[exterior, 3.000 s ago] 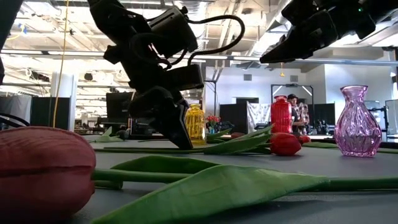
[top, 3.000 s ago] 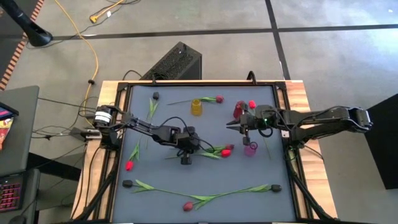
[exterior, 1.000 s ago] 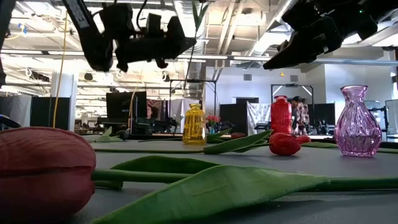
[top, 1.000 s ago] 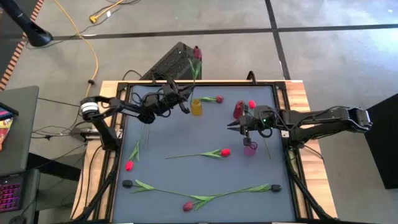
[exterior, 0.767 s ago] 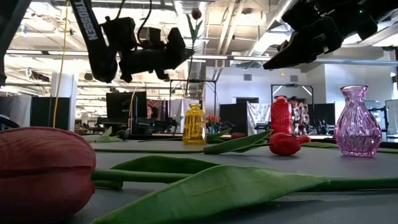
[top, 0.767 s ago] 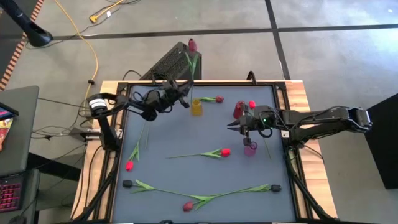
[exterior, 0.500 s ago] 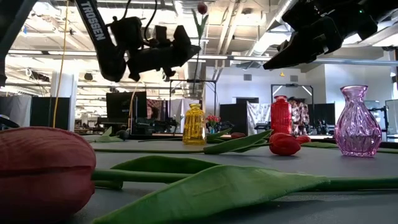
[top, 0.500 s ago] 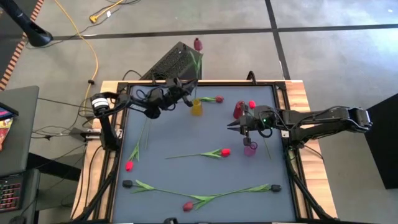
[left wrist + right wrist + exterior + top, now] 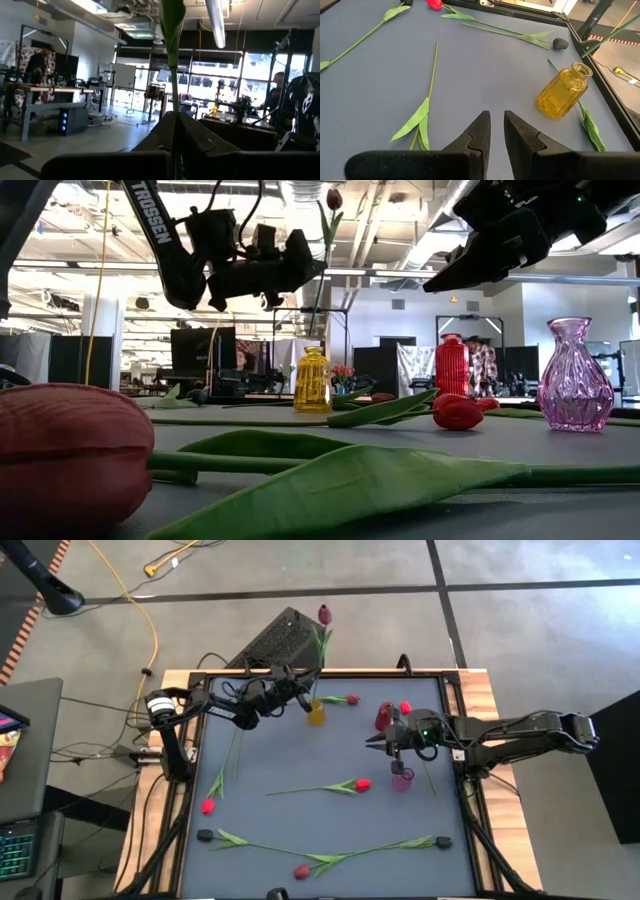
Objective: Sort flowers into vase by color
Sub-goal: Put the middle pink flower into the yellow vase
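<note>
Dark grey matting covers the table [image 9: 300, 760], and the yellow vase [image 9: 316, 712] near its far edge serves as the landmark. Nearest the camera side, well in front of that vase, a maroon tulip [image 9: 302, 871] and two black-headed flowers [image 9: 443, 842] lie crossed with their long stems. Closer to the vase lies a red tulip [image 9: 362, 784], alone at mid-table. To the vase's right stands the pink vase [image 9: 402, 779], with the red vase [image 9: 385, 717] behind it; whether either holds anything cannot be told. The right gripper [image 9: 371, 740] hangs between them and the yellow vase, fingers slightly apart, holding nothing. Directly over the yellow vase, the left gripper [image 9: 305, 704] is clamped on a maroon tulip's stem [image 9: 322, 240], the head [image 9: 324, 614] up high. The yellow vase looks empty in the right wrist view.
</note>
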